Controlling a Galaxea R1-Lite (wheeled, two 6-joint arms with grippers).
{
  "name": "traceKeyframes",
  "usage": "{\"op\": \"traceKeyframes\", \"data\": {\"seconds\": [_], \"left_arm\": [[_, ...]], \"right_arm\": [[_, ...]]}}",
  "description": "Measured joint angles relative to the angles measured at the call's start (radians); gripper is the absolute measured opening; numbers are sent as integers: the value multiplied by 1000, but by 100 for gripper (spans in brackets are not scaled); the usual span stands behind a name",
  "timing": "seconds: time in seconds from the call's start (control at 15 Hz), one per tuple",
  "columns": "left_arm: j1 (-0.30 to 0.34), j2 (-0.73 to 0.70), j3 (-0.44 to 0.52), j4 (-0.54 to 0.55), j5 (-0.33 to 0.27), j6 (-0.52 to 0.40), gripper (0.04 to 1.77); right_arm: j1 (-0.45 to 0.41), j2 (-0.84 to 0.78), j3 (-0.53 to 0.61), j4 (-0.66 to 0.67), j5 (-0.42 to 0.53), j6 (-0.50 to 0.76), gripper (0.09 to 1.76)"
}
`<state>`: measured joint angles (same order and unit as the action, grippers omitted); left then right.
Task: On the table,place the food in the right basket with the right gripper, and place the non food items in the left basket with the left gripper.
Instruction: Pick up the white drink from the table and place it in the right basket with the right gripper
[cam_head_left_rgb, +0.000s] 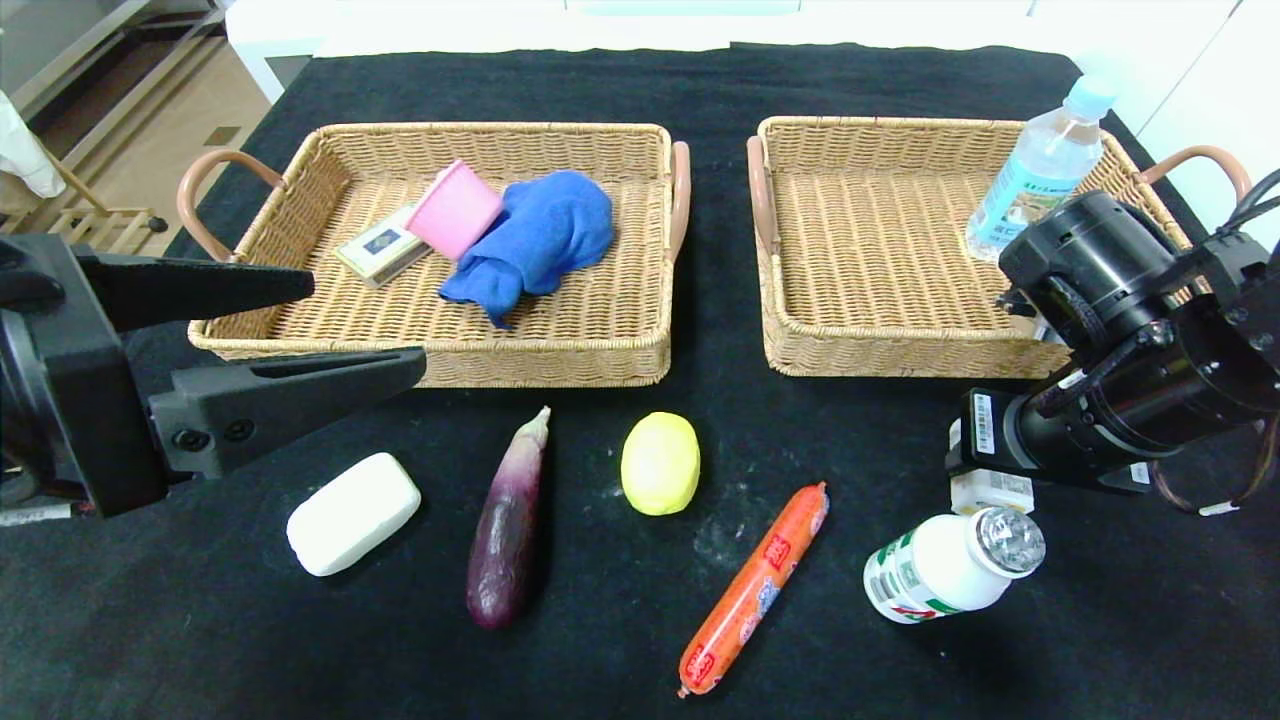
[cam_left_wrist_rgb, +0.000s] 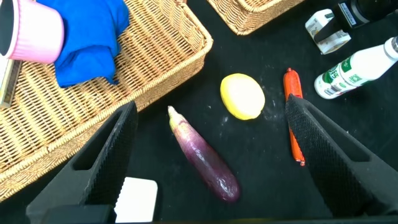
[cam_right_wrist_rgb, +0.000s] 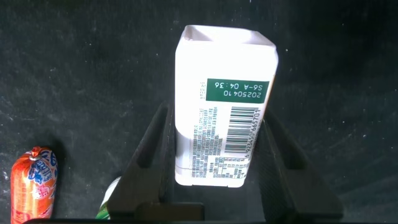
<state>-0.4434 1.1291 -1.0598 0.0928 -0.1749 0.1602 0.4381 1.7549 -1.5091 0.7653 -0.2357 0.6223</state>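
Observation:
My right gripper (cam_right_wrist_rgb: 216, 118) is shut on a white barcode carton (cam_right_wrist_rgb: 224, 93), low over the table in front of the right basket (cam_head_left_rgb: 880, 360); the carton shows under the arm in the head view (cam_head_left_rgb: 990, 490). My left gripper (cam_head_left_rgb: 365, 325) is open and empty, hovering at the left front of the left basket (cam_head_left_rgb: 450, 365), above a white soap bar (cam_head_left_rgb: 352, 512). On the cloth lie a purple eggplant (cam_head_left_rgb: 508, 520), a yellow lemon (cam_head_left_rgb: 660, 463), an orange sausage (cam_head_left_rgb: 755, 590) and a white drink bottle (cam_head_left_rgb: 950, 565).
The left basket holds a pink cup (cam_head_left_rgb: 455, 210), a blue cloth (cam_head_left_rgb: 540, 240) and a small card box (cam_head_left_rgb: 380, 245). A water bottle (cam_head_left_rgb: 1040, 165) stands in the right basket's far right corner. The table's black cloth runs to the near edge.

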Motion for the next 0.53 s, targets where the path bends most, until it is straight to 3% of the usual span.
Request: {"op": "traceKeyframes", "data": {"seconds": [0.53], "left_arm": [[0,0,0,0,0,0,172]], "right_arm": [[-1,-34,17,23,1,-9,80]]}}
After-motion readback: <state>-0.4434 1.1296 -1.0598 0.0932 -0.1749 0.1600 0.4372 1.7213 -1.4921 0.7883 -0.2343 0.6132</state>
